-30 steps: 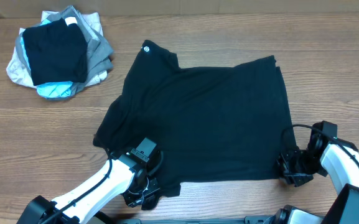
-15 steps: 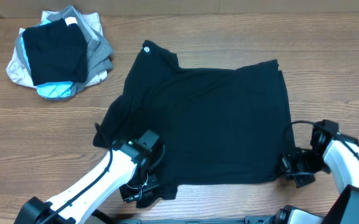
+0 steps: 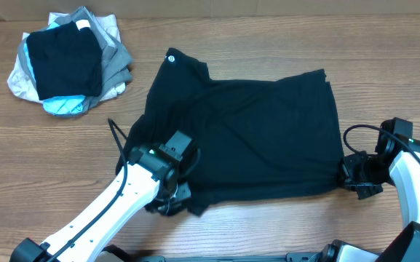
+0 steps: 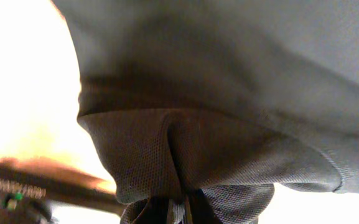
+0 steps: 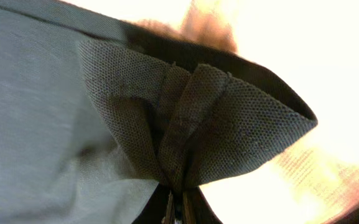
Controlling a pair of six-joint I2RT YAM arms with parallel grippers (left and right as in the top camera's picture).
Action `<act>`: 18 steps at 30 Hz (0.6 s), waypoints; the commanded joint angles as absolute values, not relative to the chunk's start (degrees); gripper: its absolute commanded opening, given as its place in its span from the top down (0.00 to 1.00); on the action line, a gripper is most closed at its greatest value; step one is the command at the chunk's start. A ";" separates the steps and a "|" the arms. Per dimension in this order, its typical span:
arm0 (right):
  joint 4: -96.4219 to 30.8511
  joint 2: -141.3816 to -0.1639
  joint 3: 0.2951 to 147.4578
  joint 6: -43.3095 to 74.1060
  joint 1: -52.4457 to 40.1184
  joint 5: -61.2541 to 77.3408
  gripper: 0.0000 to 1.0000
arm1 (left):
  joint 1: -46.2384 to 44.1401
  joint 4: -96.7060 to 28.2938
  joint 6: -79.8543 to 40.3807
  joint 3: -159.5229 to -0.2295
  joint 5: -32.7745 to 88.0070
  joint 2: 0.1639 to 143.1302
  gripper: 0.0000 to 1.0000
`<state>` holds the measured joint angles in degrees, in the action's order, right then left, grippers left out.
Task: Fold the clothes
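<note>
The black shirt (image 3: 246,131) lies spread on the wooden table, its small round white logo (image 3: 170,58) at the upper left. My left gripper (image 3: 172,204) is shut on the shirt's near left corner, which is bunched and lifted. In the left wrist view the pinched fabric (image 4: 185,162) fills the frame above the jaws (image 4: 178,214). My right gripper (image 3: 355,178) is shut on the near right corner. The right wrist view shows a folded fan of cloth (image 5: 198,118) held between the jaws (image 5: 176,211).
A stacked pile of black, grey, beige and light-blue garments (image 3: 68,62) sits at the far left of the table. Bare wood (image 3: 268,225) runs along the near edge below the shirt.
Both grippers have moved away from the near edge with the shirt's near corners in them. The near hem has shifted towards the far side and the fabric has wrinkled.
</note>
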<state>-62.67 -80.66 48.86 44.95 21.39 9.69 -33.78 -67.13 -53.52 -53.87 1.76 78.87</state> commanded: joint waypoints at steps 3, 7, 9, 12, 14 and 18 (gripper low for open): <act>-58.83 -80.55 50.59 44.38 21.50 11.86 0.94 | -33.04 -62.04 -47.90 -58.08 -5.06 78.96 0.96; -56.42 -80.55 50.59 44.40 21.47 12.78 0.94 | -32.08 -59.05 -47.72 -58.11 -5.19 79.13 0.96; -54.89 -80.79 50.59 44.38 21.17 13.04 0.94 | -31.68 -58.35 -47.72 -58.08 -5.78 79.24 0.96; -51.94 -81.38 50.59 44.62 19.70 14.06 0.94 | -31.03 -58.00 -47.75 -58.08 -7.73 79.40 0.96; -49.87 -81.62 50.59 44.86 18.41 14.50 0.95 | -30.61 -58.00 -47.75 -58.08 -9.82 79.40 0.96; -45.45 -82.56 50.59 45.56 15.77 14.44 0.95 | -29.63 -57.28 -47.72 -57.91 -13.10 79.40 0.96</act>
